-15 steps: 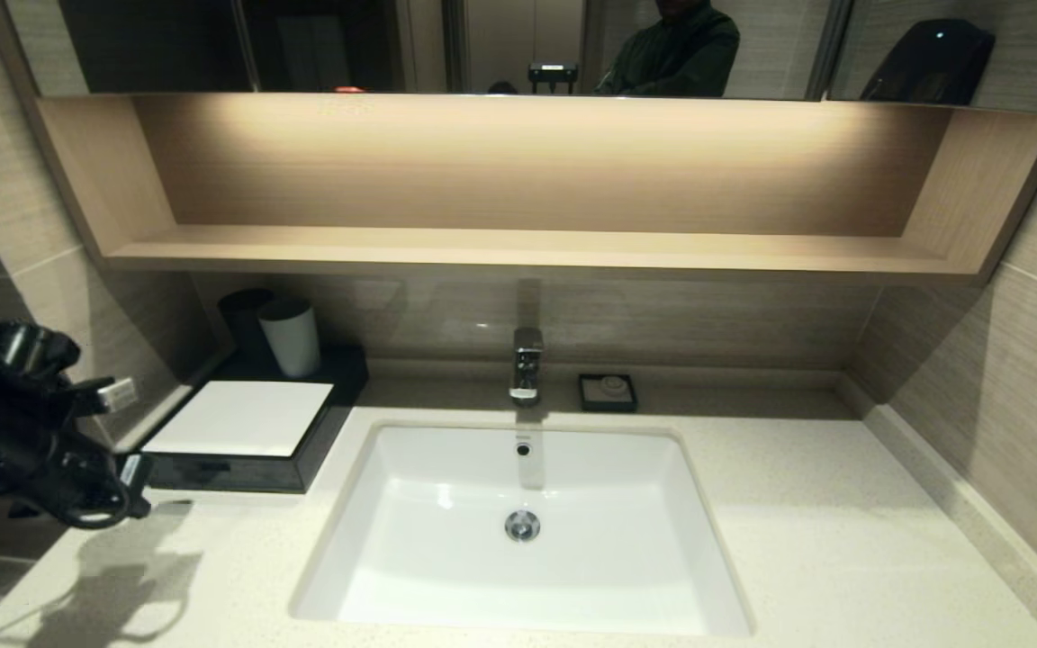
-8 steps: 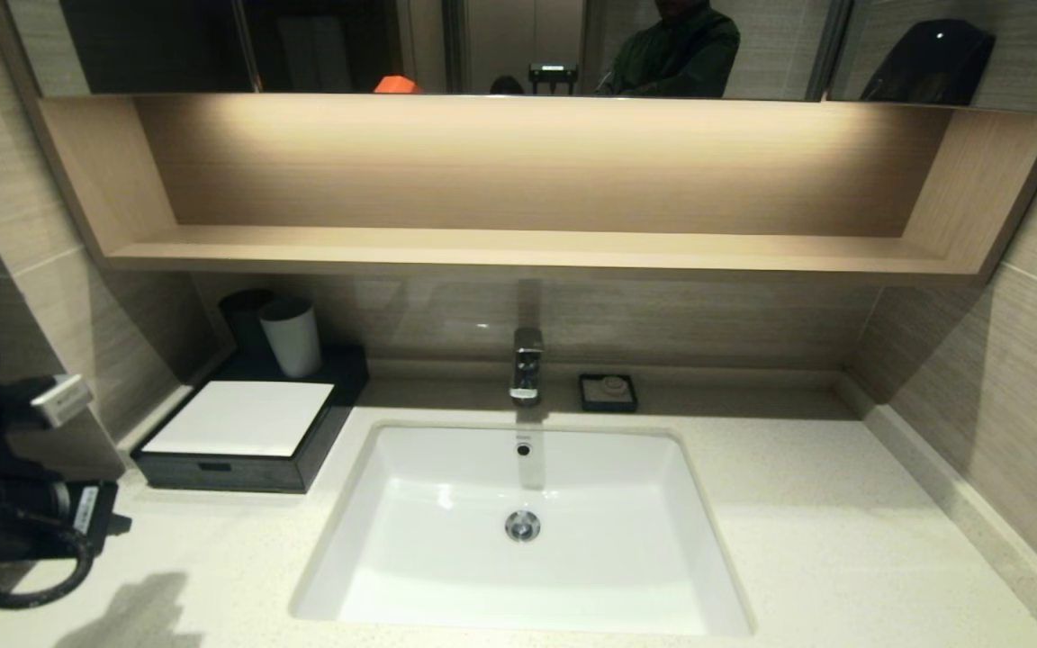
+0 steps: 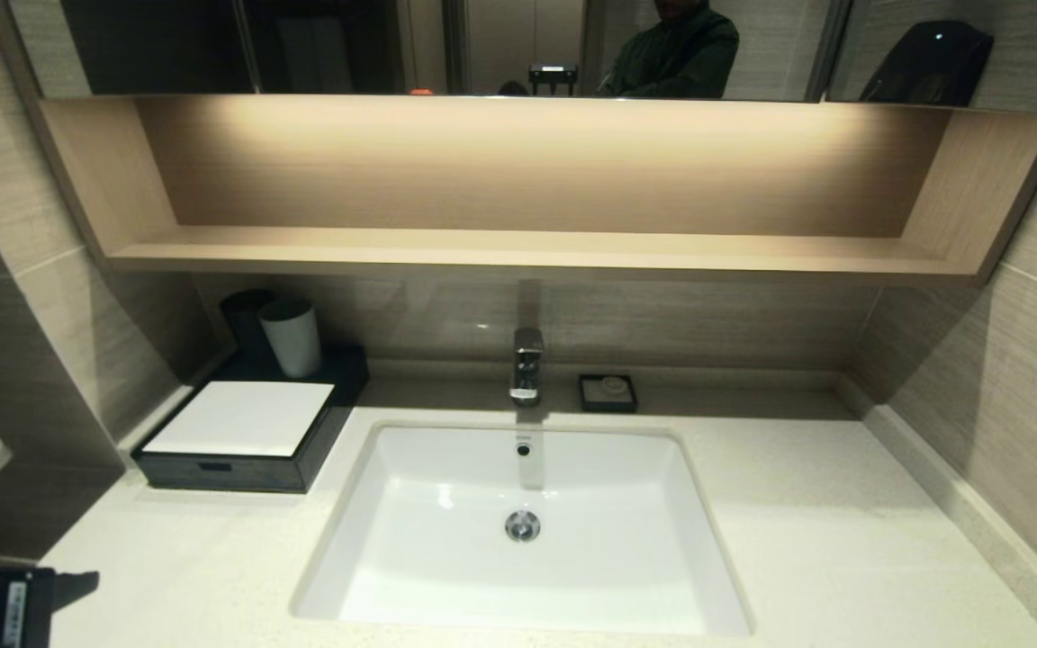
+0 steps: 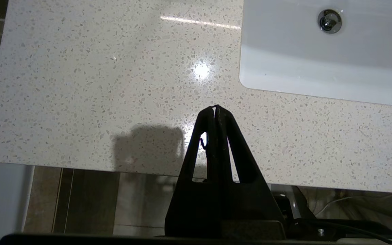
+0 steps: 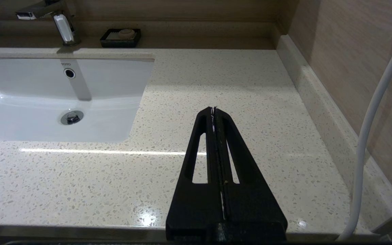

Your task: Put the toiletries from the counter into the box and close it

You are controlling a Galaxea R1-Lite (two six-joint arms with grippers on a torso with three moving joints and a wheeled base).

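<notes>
From the head view, the counter (image 3: 807, 531) lies bare around the white basin (image 3: 518, 531), and not one wrapped packet shows on it; the box (image 3: 239, 436) sits at the back left corner with its drawer front flush and the slot handle facing out, so it reads as shut. Two cups (image 3: 289, 335) stand just behind the box, a small black dish (image 3: 608, 393) rests beside the tap (image 3: 527, 363), and the wooden shelf (image 3: 527, 247) runs above. Only a sliver of the left arm shows at the lower left edge of that view, off the counter's near corner and well apart from the box. Over to the left wrist view: the left gripper (image 4: 215, 108) hangs above the counter's front edge, near the basin's corner, jaws clenched on nothing, speckled stone beneath it and no packet anywhere. Now the right wrist view: the right gripper (image 5: 213, 109) is parked above the stone to the right of the basin, jaws pressed together and empty too, a white cable (image 5: 376, 112) trailing along the wall. My call: the packing and closing look done, and nothing here asks for another grasp. If anything is left, it is simply taking the arms clear without brushing the counter's edge.
</notes>
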